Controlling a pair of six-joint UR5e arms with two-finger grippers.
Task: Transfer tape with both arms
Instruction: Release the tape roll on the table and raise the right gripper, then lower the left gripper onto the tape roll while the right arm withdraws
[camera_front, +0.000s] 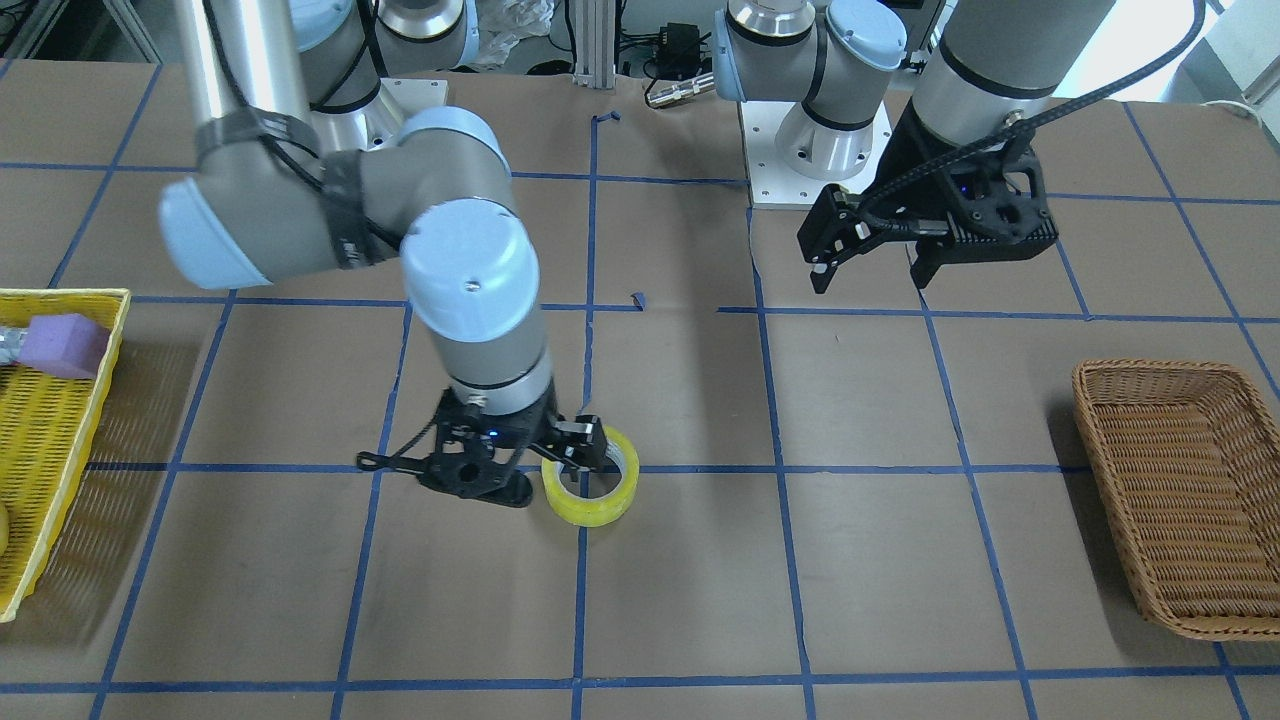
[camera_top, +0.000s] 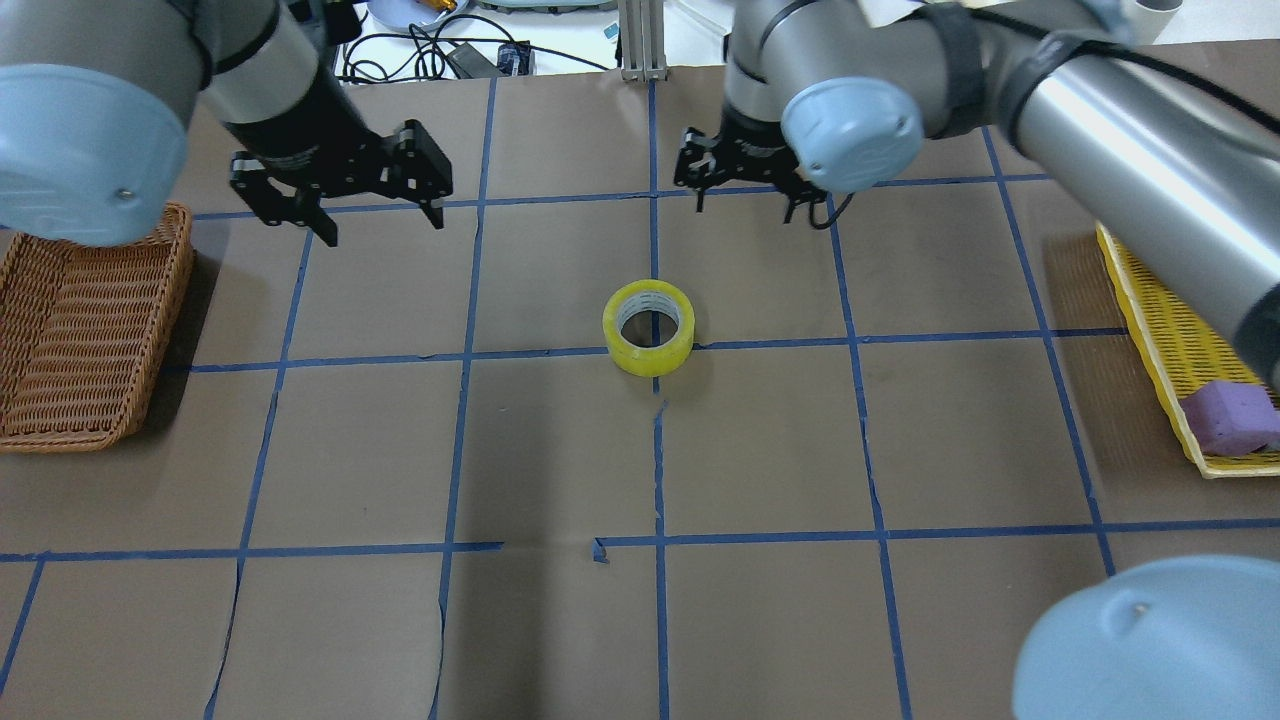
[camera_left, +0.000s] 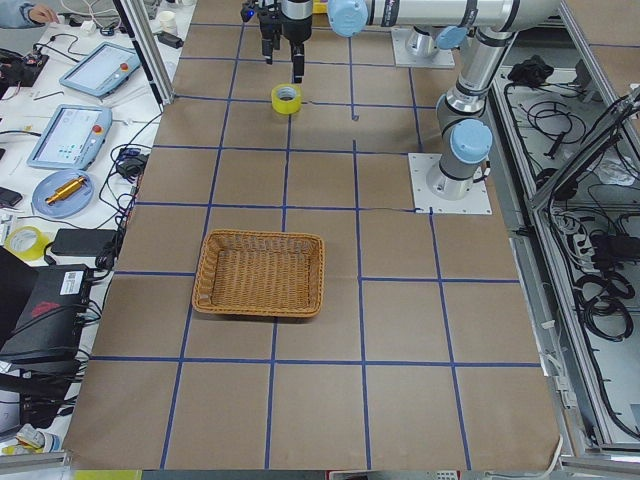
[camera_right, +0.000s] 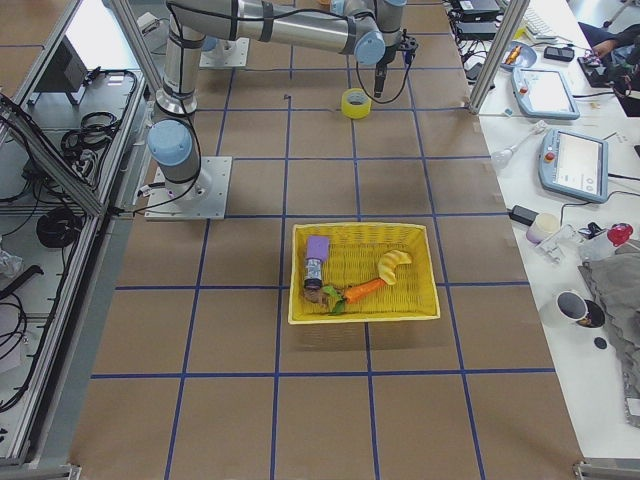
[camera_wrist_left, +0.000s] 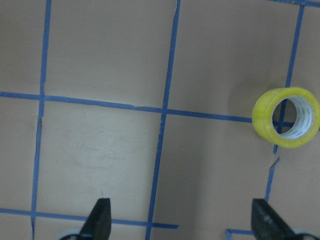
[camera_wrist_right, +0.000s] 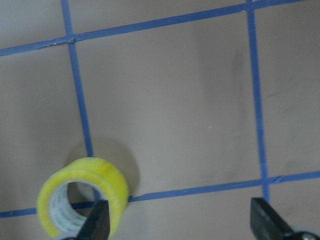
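**Both arms over the table (camera_top: 560, 450); tape not yet gripped.**

- **Right gripper.** Your right gripper (camera_top: 745, 205) hangs above the brown paper with its two fingers spread wide and nothing between them.
- **Tape.** The tape (camera_top: 650, 356) lies flat, hole upward, on a crossing of the blue lines (camera_top: 900, 340). It is below the right gripper and off to one side. In the right wrist view its rim sits at one fingertip (camera_wrist_right: 99, 222), not centred in the gap. The side views show this gripper raised above the tape and not touching it.
- **Left gripper.** Your left gripper (camera_top: 384, 228) also hangs in the air, fingers spread and holding nothing. From it the tape lies well apart, ahead of one finger (camera_wrist_left: 267, 222) and toward the right gripper's side.
- **Room to move.** Flat brown paper lies all round the tape and fills the stretch between the two grippers.
- **Edges.** The wicker basket (camera_top: 90, 330) lies near the left gripper on its outward side, at the table's end. The yellow basket (camera_top: 1160, 330), with a purple block (camera_top: 1230, 415) in it, lies outward of the right gripper. That arm partly hides it in the overhead view, and it is well apart from the tape.
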